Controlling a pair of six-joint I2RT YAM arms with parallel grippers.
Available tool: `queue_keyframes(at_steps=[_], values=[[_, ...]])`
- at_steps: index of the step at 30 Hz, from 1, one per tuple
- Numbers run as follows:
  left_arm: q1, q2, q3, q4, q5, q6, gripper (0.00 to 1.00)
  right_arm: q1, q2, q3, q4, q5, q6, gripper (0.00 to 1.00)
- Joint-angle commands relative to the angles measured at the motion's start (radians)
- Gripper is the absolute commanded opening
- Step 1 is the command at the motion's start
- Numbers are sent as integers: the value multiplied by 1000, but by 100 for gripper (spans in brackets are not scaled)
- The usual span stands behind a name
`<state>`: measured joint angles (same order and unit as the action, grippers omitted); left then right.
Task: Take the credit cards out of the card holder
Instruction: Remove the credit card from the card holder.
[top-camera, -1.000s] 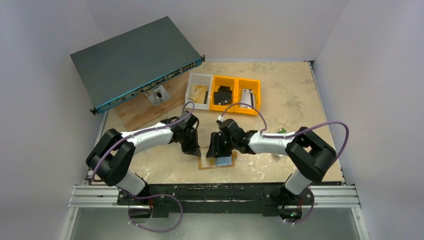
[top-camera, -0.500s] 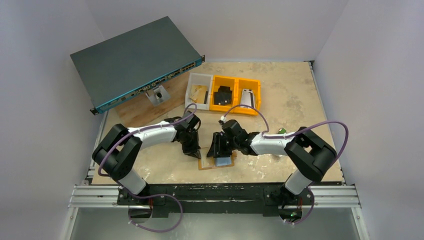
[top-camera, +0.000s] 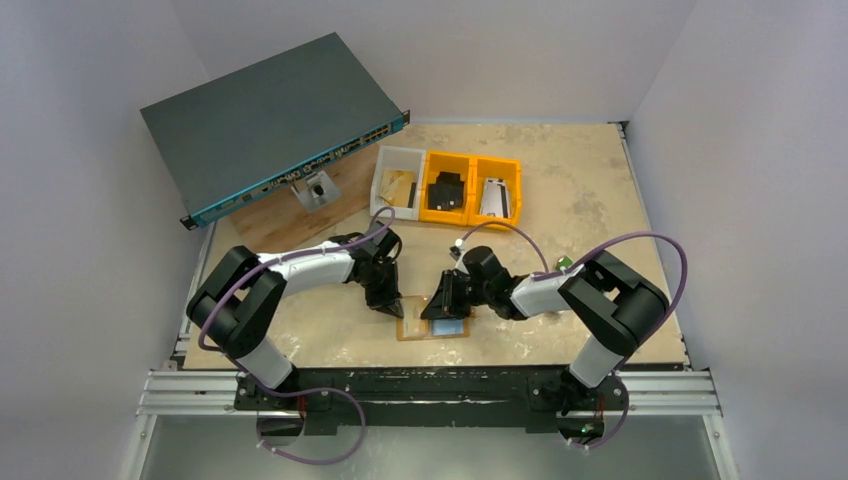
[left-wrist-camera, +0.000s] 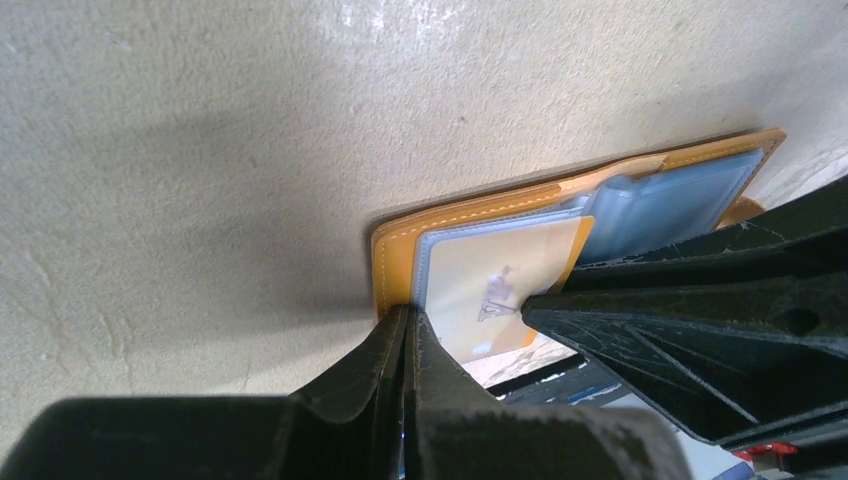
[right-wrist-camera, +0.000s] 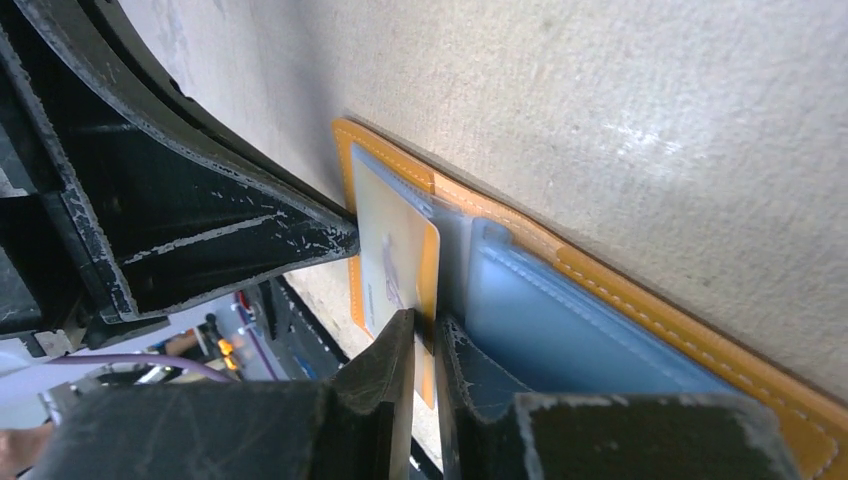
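Tan leather card holder (top-camera: 433, 327) lies open on tabletop (top-camera: 580, 200), btwn the arms. Left gripper (left-wrist-camera: 405, 322), fully closed & empty, presses its edge; right gripper (right-wrist-camera: 425, 325) pinches cream card (right-wrist-camera: 395, 250). Best pull flat & slow, w/ holder pinned.

Plain white walls (top-camera: 500, 50) enclose a mottled beige tabletop (top-camera: 590, 210), evenly lit.

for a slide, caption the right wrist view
Right gripper pinches a cream card in the open tan card holder while the shut left gripper pins its edge.
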<state>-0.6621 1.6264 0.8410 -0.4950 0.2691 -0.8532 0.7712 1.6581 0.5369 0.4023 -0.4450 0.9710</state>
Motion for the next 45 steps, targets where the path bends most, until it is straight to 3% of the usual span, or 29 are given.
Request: queue_keyframes(at_steps=[1, 6, 10, 13, 32, 45], values=[[-16, 63, -31, 28, -43, 10, 0, -16, 20, -50, 101, -69, 45, 8], [-15, 54, -36, 28, -43, 10, 0, -38, 7, -73, 109, -64, 52, 7], [-14, 58, -39, 28, -43, 10, 0, -43, 2, -84, 135, -72, 61, 20], [-15, 60, -42, 28, -43, 10, 0, -45, 7, -94, 165, -80, 78, 23], [-14, 59, -46, 28, -43, 10, 0, -63, 13, -136, 271, -91, 134, 2], [7, 43, -48, 28, -43, 10, 0, -113, -111, -130, 30, 12, 19, 0]])
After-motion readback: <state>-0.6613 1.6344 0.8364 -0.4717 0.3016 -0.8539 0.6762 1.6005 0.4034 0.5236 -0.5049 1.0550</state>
